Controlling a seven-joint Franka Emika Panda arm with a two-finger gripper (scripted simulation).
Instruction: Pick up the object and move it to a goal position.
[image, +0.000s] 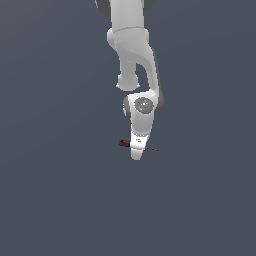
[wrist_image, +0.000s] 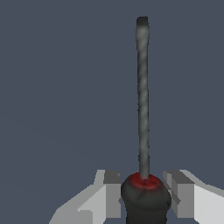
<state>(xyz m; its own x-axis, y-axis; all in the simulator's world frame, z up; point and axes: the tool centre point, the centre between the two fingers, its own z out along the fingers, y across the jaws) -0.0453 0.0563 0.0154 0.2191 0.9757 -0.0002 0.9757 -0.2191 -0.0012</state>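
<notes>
The object is a tiny screwdriver (image: 123, 143) with a red-and-black handle and a thin dark shaft. In the exterior view it lies crosswise at the tip of my white gripper (image: 137, 155), with the handle sticking out to the view's left and the shaft to the right. In the wrist view the handle (wrist_image: 145, 197) sits between my two fingers (wrist_image: 112, 192), which press against both of its sides. The shaft (wrist_image: 142, 100) points straight away from the gripper (wrist_image: 143, 194). The gripper is shut on the handle.
Only a plain dark grey-blue surface (image: 60, 190) shows around the arm. No other objects, edges or goal marker are visible in either view.
</notes>
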